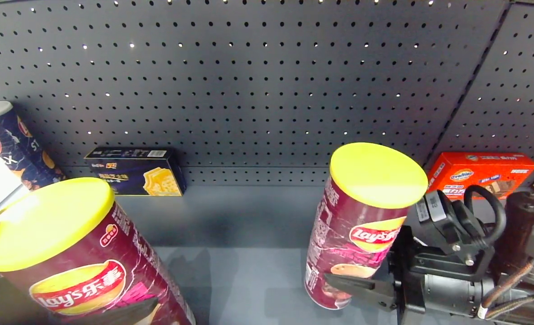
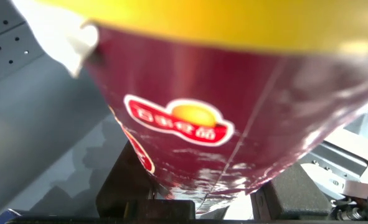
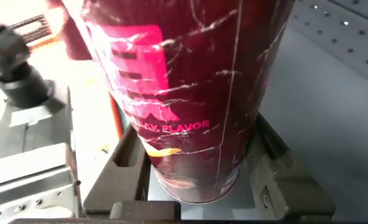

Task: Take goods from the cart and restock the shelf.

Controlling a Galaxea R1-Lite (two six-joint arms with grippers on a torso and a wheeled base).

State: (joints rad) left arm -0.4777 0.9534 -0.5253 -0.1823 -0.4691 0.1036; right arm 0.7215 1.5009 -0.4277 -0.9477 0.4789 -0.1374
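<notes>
Head view showed me a grey shelf with a back wall full of small holes. At the far left, a blue can stood close to that wall.

In front of it, very near my camera, was the left chip can. It was dark red with a yellow lid, and it looked tilted. In the left wrist view, my left end effector was closed tight on this can. Its dark fingers pressed on both sides, near the lower end. I could not tell if the can touched the shelf.

Next along, a dark blue box lay at the back, right against the wall.

Further right stood the right chip can, well apart from the left one. It had the same dark red body and yellow lid, and it was nearly upright. In the right wrist view, my right end effector was holding it low down. Its black fingers hugged both sides of the can near the bottom. The bottom was down by the shelf, but I could not tell if it sat on it.

At the far right, an orange box lay at the back by the wall, behind my right arm.
</notes>
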